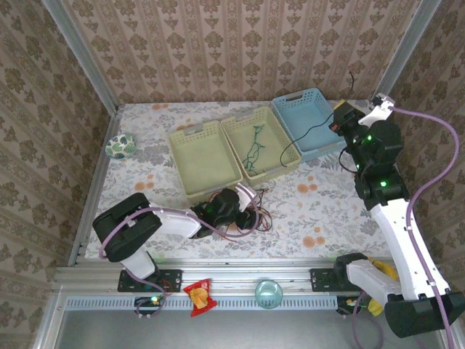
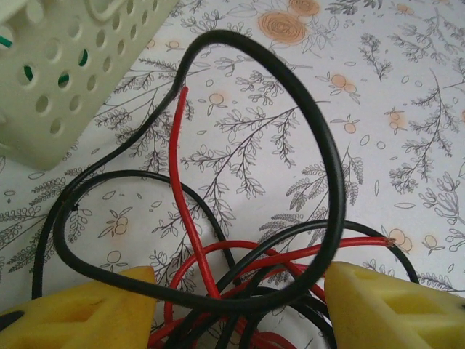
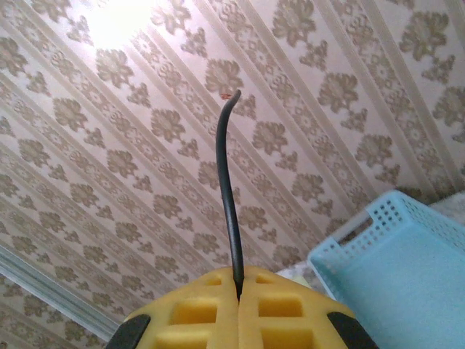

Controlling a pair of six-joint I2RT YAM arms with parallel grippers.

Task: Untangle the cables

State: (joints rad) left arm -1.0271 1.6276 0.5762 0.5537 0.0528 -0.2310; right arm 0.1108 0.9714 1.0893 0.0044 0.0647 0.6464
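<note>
Yellow fingertips (image 2: 378, 305) of the left gripper (image 2: 240, 309) are cut off at the bottom edge, as is the tangle's lower part. That arm is stretched low, jaws wide apart and gripping nothing; red cable (image 2: 182, 211) and black cable (image 2: 330, 167) loop between them. Right gripper (image 3: 238, 302), raised beside the blue basket (image 3: 407, 262), is pinched closed on the black cable's end, upright above its jaws. Green cable (image 1: 254, 147) lies well beyond the left jaws, in a cream basket (image 1: 240, 138).
</note>
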